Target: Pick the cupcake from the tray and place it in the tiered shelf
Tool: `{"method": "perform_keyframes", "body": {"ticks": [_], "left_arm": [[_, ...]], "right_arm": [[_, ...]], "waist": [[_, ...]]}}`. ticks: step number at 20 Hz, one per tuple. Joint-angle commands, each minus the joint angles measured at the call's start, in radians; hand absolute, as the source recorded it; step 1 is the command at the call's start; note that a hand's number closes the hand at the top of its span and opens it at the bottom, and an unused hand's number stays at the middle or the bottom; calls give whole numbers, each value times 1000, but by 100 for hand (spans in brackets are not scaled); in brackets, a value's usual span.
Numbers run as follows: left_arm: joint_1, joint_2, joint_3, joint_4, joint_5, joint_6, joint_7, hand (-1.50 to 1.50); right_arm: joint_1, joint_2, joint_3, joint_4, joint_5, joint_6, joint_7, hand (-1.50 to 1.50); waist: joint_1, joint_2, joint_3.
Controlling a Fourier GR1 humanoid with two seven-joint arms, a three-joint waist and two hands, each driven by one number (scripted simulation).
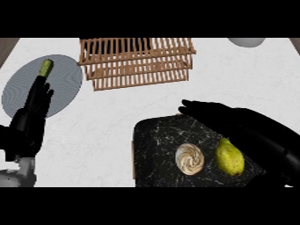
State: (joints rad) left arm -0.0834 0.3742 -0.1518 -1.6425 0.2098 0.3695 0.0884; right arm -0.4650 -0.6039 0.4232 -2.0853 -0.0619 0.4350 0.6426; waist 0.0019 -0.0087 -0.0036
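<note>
The cupcake (190, 158), pale with a swirled top, sits on the dark marbled tray (159, 145) at the lower middle. Beside it to the right lies a yellow-green pear (229, 157). My right hand (210, 112) stretches over the tray's far edge with straight fingers pointing left, above and apart from the cupcake, holding nothing. The wooden slatted tiered shelf (137, 63) stands at the back centre. My left hand (32, 116) is upright at the left with fingers up, resting open.
A grey round plate (61, 79) at the back left carries a small green vegetable (45, 67); my left fingers overlap its near side. A pale round object (246, 41) shows at the back right edge. Wooden strips flank the white counter (113, 127).
</note>
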Motion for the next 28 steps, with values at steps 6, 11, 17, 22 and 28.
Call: {"method": "perform_keyframes", "body": {"ticks": [6, 11, 17, 22, 28], "left_arm": [[43, 5, 43, -11, 13, -49, -26, 0], [-16, -32, 17, 28, -46, 0, 12, 0], [25, -7, 48, -23, -8, -47, 33, 0], [41, -49, 51, -25, -42, -56, 4, 0], [15, -61, 83, -37, -61, -87, 61, 0]], "right_arm": [[-125, 161, 248, -6, 213, 18, 389, -150], [-111, 158, 352, 39, 383, 32, 379, -150], [-68, 138, 433, 115, 491, 49, 416, -150], [-41, 154, 301, 181, 505, 95, 261, -150], [70, 211, 309, 210, 647, 91, 174, -150]], "waist": [[10, 6, 2], [0, 7, 3], [2, 7, 3], [3, 8, 4], [0, 8, 4]]}}
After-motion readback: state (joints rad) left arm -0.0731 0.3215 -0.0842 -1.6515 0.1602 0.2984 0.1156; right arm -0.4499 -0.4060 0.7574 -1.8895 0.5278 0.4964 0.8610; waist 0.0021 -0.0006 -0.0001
